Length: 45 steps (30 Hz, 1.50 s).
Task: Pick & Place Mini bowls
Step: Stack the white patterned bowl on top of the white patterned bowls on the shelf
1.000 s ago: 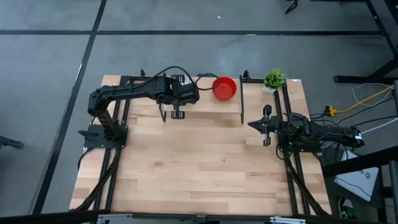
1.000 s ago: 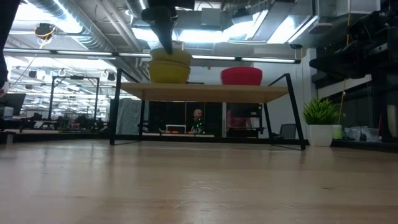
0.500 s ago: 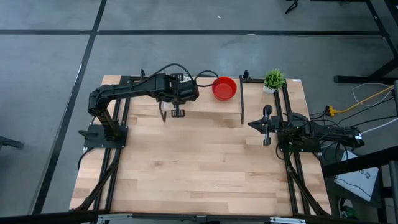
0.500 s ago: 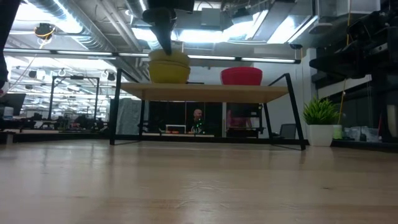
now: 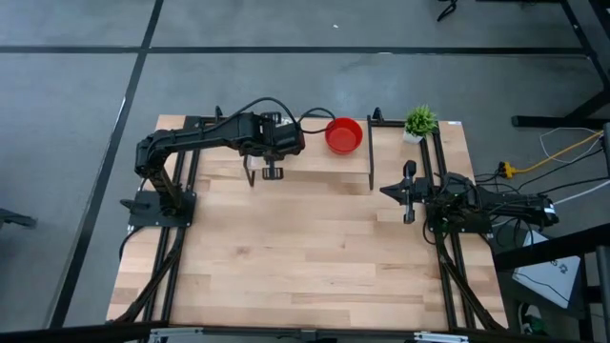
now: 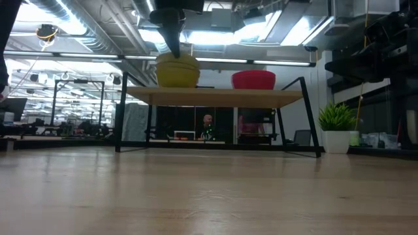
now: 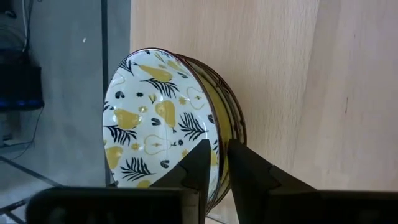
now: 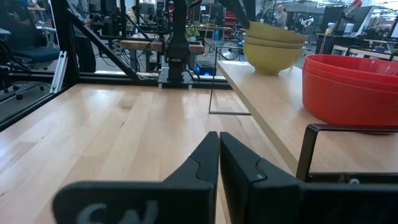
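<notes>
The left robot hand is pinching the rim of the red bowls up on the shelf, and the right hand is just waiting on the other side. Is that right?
Not quite. The left gripper is pinching the rim of the yellow patterned bowls, not the red ones, as the left wrist view shows. The red bowls sit untouched beside them on the shelf. The right gripper does wait on the other side.

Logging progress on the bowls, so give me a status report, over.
Left gripper pinching rim of top patterned bowl on the shelf. Right gripper shut, parked off to the right. Red bowls stacked alongside, untouched. Nothing in the way.
</notes>
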Each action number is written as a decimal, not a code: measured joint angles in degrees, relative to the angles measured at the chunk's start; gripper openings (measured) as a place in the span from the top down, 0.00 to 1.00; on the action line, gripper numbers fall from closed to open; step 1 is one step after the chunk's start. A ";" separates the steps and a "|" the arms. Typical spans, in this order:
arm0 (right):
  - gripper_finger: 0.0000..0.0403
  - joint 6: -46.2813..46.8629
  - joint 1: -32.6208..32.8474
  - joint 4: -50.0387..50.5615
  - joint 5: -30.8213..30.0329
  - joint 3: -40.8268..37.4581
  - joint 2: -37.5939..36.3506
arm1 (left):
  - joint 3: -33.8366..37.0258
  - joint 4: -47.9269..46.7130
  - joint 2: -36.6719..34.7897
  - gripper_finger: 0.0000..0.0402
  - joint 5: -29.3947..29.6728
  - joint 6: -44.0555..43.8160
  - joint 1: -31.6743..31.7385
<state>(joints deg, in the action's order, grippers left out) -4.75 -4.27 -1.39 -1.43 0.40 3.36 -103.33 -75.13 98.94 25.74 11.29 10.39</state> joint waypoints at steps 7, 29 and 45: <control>0.96 0.00 0.01 0.01 0.00 0.00 0.00 | -1.76 -0.11 -0.08 0.89 0.33 1.97 -1.54; 0.96 0.00 0.01 0.01 0.00 0.00 0.00 | -3.40 -5.38 -0.09 1.00 1.26 1.32 -1.22; 0.96 0.00 0.02 0.00 0.00 0.02 0.00 | -0.18 -4.22 0.46 1.00 2.02 0.50 -0.78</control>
<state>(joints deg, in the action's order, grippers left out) -4.75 -4.25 -1.39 -1.43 0.42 3.36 -103.51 -79.35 99.39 27.75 11.79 9.62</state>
